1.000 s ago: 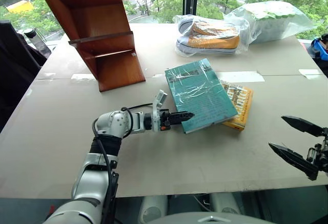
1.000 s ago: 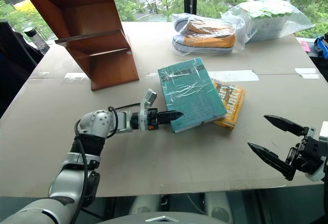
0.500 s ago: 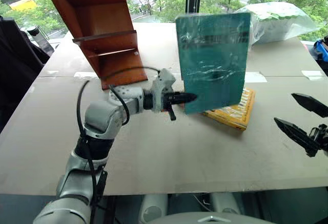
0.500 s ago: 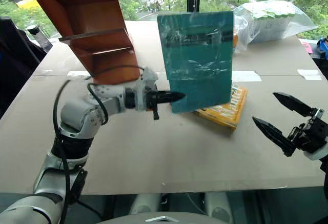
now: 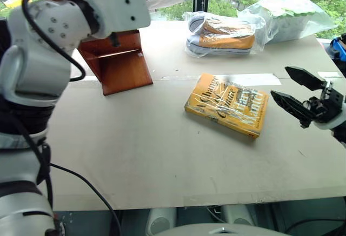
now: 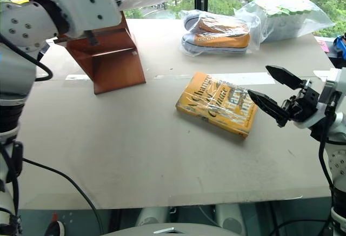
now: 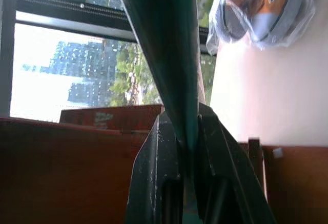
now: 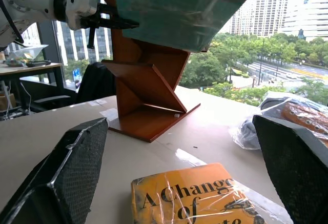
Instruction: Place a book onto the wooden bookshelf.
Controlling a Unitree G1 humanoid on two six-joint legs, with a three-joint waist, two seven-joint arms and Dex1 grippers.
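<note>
Up at the tabletop's (image 5: 135,155) far left corner, the left gripper (image 7: 187,147) was clamped on the book (image 8: 179,6), holding it in the air beside the wooden bookshelf (image 5: 116,63). A yellow book (image 5: 227,103) lay flat mid-table, bagged sneakers (image 5: 220,35) near the far edge. By the right edge, the right gripper (image 5: 294,90) hovered, fingers spread, holding nothing.

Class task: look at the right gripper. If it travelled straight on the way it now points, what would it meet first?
Most likely the yellow-orange book, lying on the table just ahead of the open right gripper. Depth is unclear: tilted slightly upward, it might pass above it towards the wooden bookshelf.
</note>
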